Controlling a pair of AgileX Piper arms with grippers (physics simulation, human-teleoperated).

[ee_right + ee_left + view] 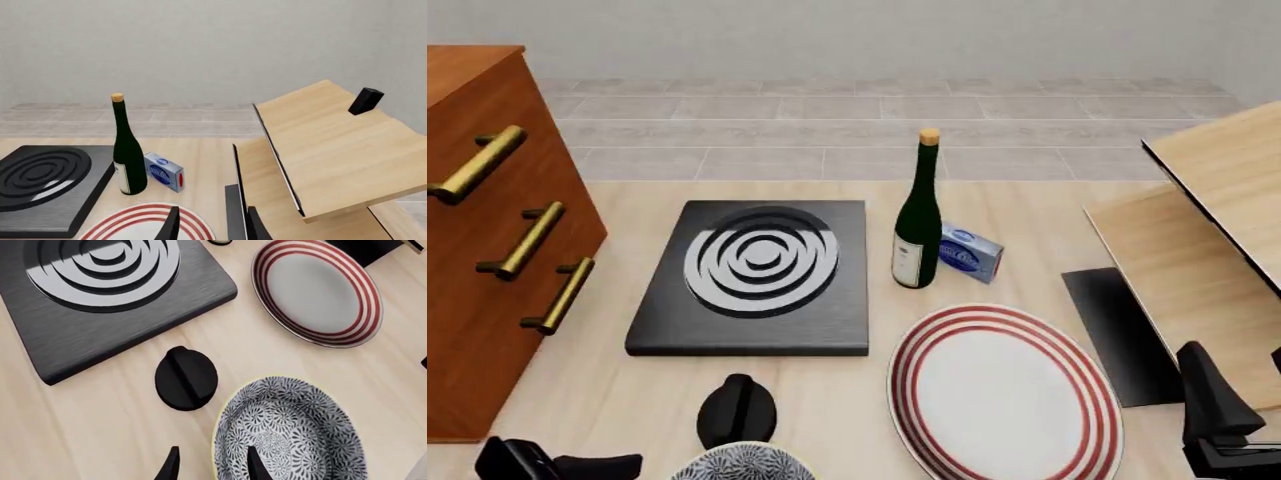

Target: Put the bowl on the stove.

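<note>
the bowl [290, 432] is sitting on the wooden table [827, 400], at the near edge, and it is round and deep with tiny blue and white flowers all over it. in the front view only its top rim [745, 462] is peeking up from the bottom of the picture. the bowl is not on the stove [758, 275]; the stove is lying farther back from the bowl, a flat black square with silver rings in its middle. a small black knob [186, 378] is lying between the bowl and the stove, just beside the bowl.

the left gripper [213, 465] is hanging right over the bowl's rim. its two fingers are standing apart, one finger [257, 465] over the inside of the bowl and the other over the table just outside it. it is not squeezing the rim.

a big white plate with red rings [1004, 393] is lying to the right of the bowl, near it but not touching. behind the plate, and beside the stove, a dark green bottle with a cork [918, 215] is standing up straight, and a little blue box [969, 253] is sitting just beside the bottle.

the right gripper [212, 226] is far to the right of the bowl, with its fingers apart and nothing in them. a brown drawer cabinet with gold handles [494, 240] is standing to the left of the stove.
</note>
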